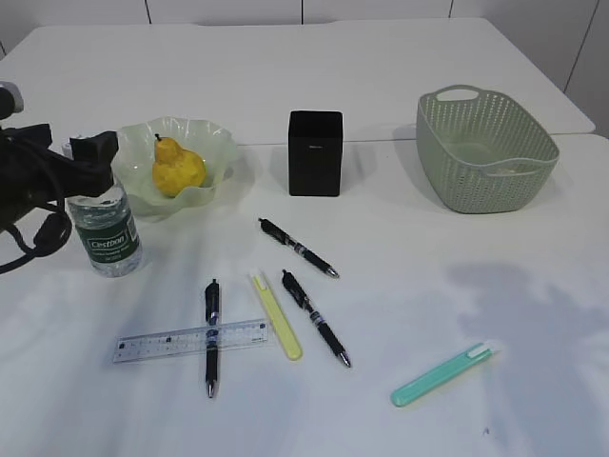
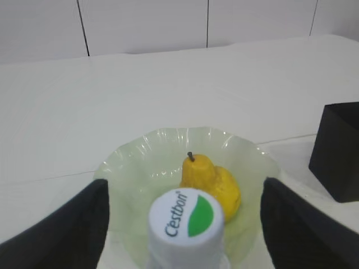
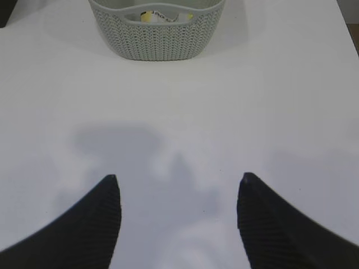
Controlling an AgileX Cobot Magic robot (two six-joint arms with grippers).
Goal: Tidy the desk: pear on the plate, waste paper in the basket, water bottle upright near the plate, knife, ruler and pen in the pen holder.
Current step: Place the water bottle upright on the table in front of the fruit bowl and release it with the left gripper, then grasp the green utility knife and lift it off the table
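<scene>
The water bottle (image 1: 108,233) stands upright left of the plate (image 1: 217,145). My left gripper (image 1: 84,160) is open around its white cap (image 2: 185,224), with a gap on each side. The yellow pear (image 1: 177,169) lies in the plate (image 2: 140,147). Waste paper (image 3: 160,15) sits inside the basket (image 3: 162,36). On the desk lie the ruler (image 1: 190,340), three black pens (image 1: 298,248) (image 1: 316,319) (image 1: 211,336), a yellow knife (image 1: 276,316) and a teal knife (image 1: 442,374). The pen holder (image 1: 315,152) stands behind them. My right gripper (image 3: 178,176) hangs open over bare desk.
The basket (image 1: 485,152) stands at the back right. One pen lies across the ruler. The pen holder's corner (image 2: 339,151) shows to the right of the plate in the left wrist view. A table seam runs behind the plate and basket.
</scene>
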